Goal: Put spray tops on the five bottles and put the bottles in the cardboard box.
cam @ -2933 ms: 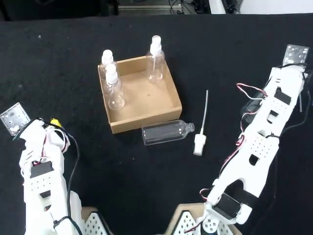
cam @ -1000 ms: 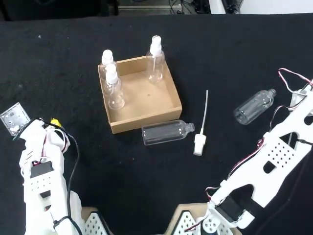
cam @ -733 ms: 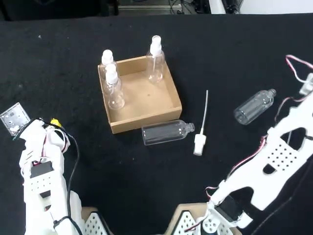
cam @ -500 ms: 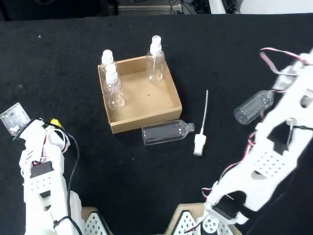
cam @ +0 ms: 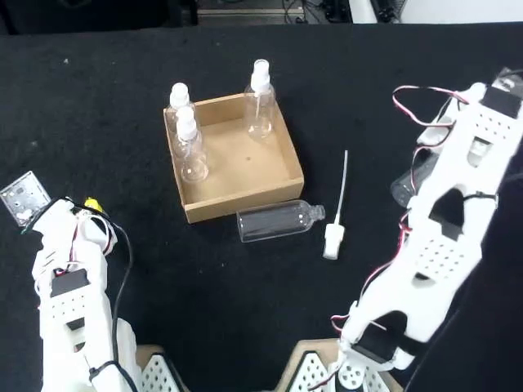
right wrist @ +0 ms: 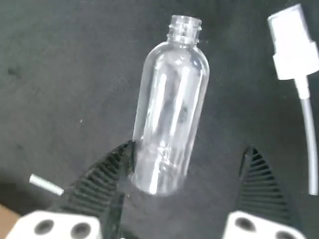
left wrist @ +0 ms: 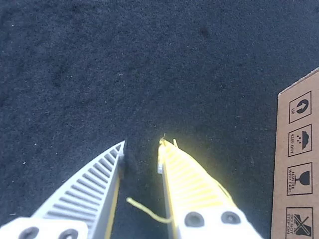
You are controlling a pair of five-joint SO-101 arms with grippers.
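I'm watching two white plastic arms: the right arm (cam: 445,229) is trailing red-and-white cables (cam: 421,88), the left arm (cam: 69,302) is carrying black wire (cam: 129,265); the right gripper (right wrist: 188,149) is showing black ridged fingers (right wrist: 97,181).

The white right arm (cam: 445,220) first lay over the right part of the table (cam: 98,98), then swung out to the edge ca. 1 sec ago, which uncovered the clear plastic bottle w/o cap (right wrist: 172,99). Since then it came back inward & forward, and it hides most of that bottle again. The right gripper (right wrist: 189,149) is now over the bottle's base, jaws wide apart.
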